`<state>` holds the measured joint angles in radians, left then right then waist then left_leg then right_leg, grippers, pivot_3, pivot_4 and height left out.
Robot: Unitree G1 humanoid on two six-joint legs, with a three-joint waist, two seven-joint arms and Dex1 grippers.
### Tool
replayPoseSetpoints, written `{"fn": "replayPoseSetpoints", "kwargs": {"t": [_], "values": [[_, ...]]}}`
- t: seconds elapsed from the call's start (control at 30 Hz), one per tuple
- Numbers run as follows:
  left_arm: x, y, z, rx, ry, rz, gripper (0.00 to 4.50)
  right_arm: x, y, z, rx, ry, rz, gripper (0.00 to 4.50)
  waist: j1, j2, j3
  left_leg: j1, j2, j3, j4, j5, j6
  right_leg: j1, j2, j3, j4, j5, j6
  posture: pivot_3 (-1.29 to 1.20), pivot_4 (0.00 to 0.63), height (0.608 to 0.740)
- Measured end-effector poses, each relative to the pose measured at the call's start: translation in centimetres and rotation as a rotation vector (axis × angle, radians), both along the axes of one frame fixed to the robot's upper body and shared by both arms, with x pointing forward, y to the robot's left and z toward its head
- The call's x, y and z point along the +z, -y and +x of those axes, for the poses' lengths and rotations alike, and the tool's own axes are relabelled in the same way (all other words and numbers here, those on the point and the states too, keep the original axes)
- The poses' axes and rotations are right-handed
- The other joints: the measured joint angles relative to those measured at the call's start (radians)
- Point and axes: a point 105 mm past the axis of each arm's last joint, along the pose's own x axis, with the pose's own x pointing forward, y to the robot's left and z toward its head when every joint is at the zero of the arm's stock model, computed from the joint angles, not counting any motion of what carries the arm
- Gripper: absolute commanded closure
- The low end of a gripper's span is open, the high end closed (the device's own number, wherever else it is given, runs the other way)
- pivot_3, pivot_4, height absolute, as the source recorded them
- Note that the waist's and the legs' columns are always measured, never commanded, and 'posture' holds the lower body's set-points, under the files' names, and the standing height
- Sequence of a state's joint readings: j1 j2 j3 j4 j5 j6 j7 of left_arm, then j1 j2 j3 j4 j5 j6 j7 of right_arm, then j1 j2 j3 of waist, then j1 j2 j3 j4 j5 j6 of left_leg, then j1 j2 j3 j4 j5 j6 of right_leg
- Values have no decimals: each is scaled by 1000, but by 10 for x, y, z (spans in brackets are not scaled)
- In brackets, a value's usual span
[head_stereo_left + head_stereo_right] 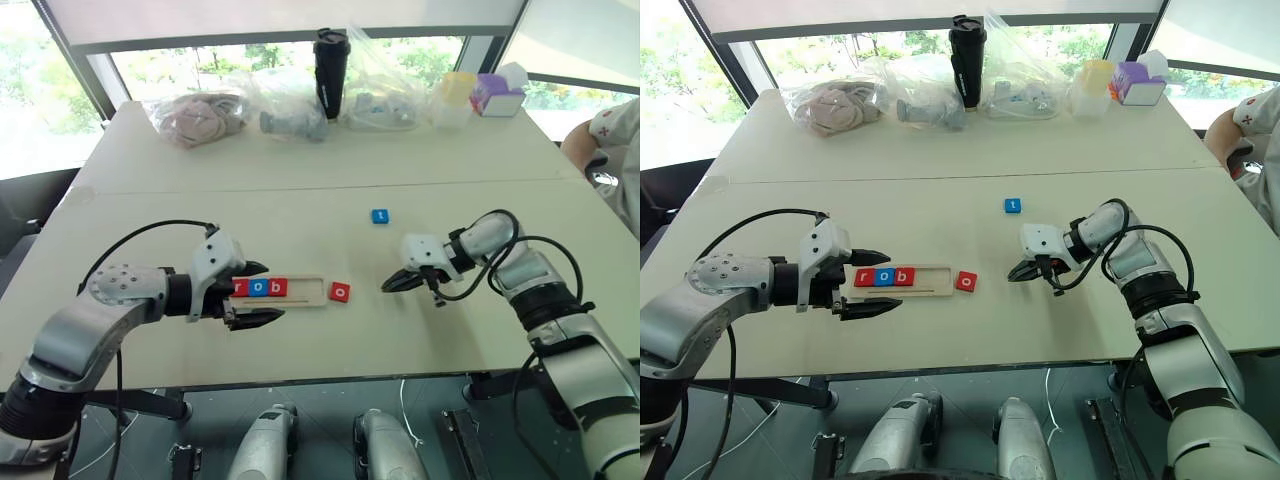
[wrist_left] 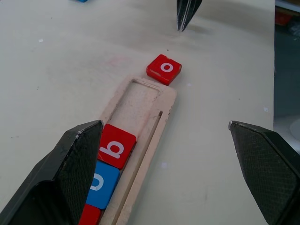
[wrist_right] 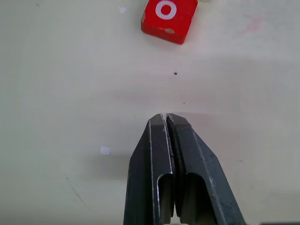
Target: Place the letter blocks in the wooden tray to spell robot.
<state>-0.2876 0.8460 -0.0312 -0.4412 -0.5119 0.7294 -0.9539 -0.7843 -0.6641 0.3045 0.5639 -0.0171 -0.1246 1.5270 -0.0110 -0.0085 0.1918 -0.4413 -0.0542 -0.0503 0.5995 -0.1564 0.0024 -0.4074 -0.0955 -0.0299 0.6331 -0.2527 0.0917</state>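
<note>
Long pale-wood tray (image 1: 910, 281), near table's front edge: holds red "r", blue "o", red "b" tiles (image 1: 883, 277). Red "o" tile (image 1: 966, 281) just off tray's right end. Blue "t" tile (image 1: 1012, 205) mid-table. Left gripper (image 2: 173, 154) spread wide, straddling tray, empty. Right gripper (image 3: 167, 123) clenched, empty.

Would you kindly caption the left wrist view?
Open left end effector straddles wooden tray holding r, o, b; red o tile lies just beyond.

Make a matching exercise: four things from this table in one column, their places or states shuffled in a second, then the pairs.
1. red o tile
2. blue t tile
3. left hand
4. right hand

A. open, around the wooden tray's filled end
B. shut, holding nothing
C. on the table just past the tray's empty end
D. alone, farther up the table

Pairs: 1-C, 2-D, 3-A, 4-B
</note>
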Motion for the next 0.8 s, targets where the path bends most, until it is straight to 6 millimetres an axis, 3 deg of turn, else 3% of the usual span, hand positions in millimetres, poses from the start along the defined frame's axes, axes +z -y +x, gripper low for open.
{"fn": "replayPoseSetpoints", "kwargs": {"t": [0.07, 0.17, 0.33, 0.6, 0.8], "values": [[1, -1, 0, 3, 3, -1, 0, -1, 1, 0, -24, 5, 8, 4427, 0, 0, 0, 0, 0, 0, 0, 0, 0, 0, 0, 0, 0, 0, 0, 0, 150, 740], [1, -1, 1, 4, 2, -1, 0, 3, -3, -1, -69, -2, 66, 3662, 0, 0, 0, 0, 0, 0, 0, 0, 0, 0, 0, 0, 0, 0, 0, 0, 150, 740], [1, -3, 1, 6, 0, 4, 0, 14, -19, -9, -109, 9, 155, 1223, 0, 0, 0, 0, 0, 0, 0, 0, 0, 0, -1, 0, 0, 0, 0, 0, 150, 740], [1, -5, 1, 7, -1, 12, 0, 7, -55, -27, -216, -39, 311, 1223, 1, 0, 0, 0, 0, -1, 0, 0, 0, -1, -2, 1, 0, -2, -3, 0, 150, 740], [6, -13, 0, 13, 5, 43, 0, -3, -63, -25, -283, -40, 314, 1223, 0, 0, 0, 0, 0, -1, 0, 0, 0, -1, -2, 1, 0, -2, -3, 0, 150, 740]]}}
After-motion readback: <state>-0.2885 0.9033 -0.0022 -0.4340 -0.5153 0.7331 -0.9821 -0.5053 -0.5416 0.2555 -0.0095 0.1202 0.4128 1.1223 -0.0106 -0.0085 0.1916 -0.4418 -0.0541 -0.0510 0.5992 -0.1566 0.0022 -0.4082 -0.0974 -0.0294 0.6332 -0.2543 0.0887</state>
